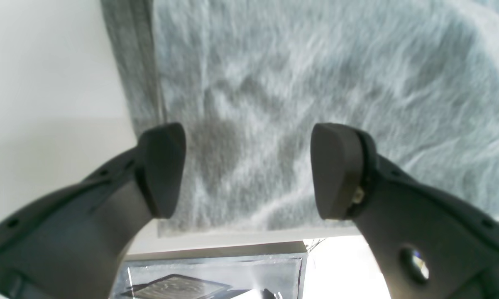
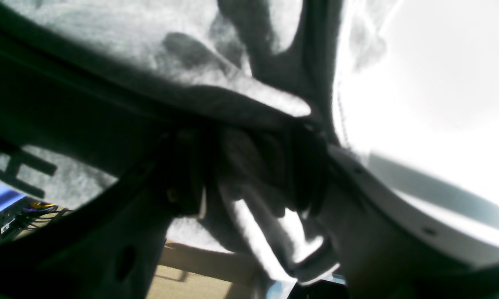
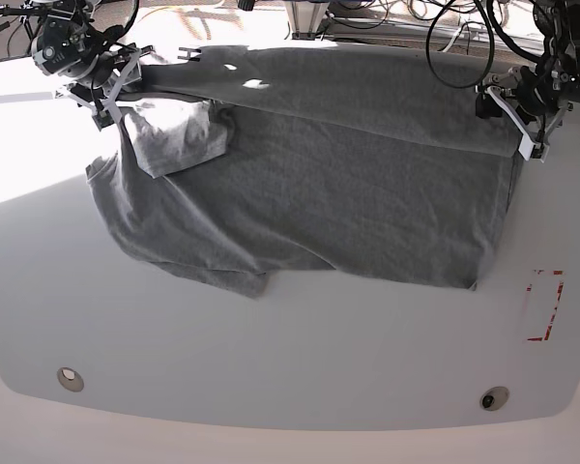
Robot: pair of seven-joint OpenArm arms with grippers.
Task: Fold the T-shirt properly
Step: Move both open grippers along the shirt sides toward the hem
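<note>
The grey T-shirt (image 3: 348, 184) lies spread across the white table (image 3: 271, 358), with a sleeve folded over at its left (image 3: 179, 135) and a fold running along its far edge. In the base view my right gripper (image 3: 111, 92) is at the shirt's far left corner, where the cloth rises to it. The right wrist view shows that gripper (image 2: 253, 158) shut on a bunch of the T-shirt (image 2: 108, 25). My left gripper (image 3: 524, 130) hangs over the shirt's far right corner. It is open (image 1: 249, 170), its pads (image 1: 162, 170) well above the T-shirt (image 1: 316, 74) with nothing between them.
A red dashed rectangle (image 3: 544, 305) is marked on the table at the right. Two small round fittings (image 3: 70, 377) (image 3: 493, 397) sit near the front edge. Cables (image 3: 387, 14) run behind the table's back edge.
</note>
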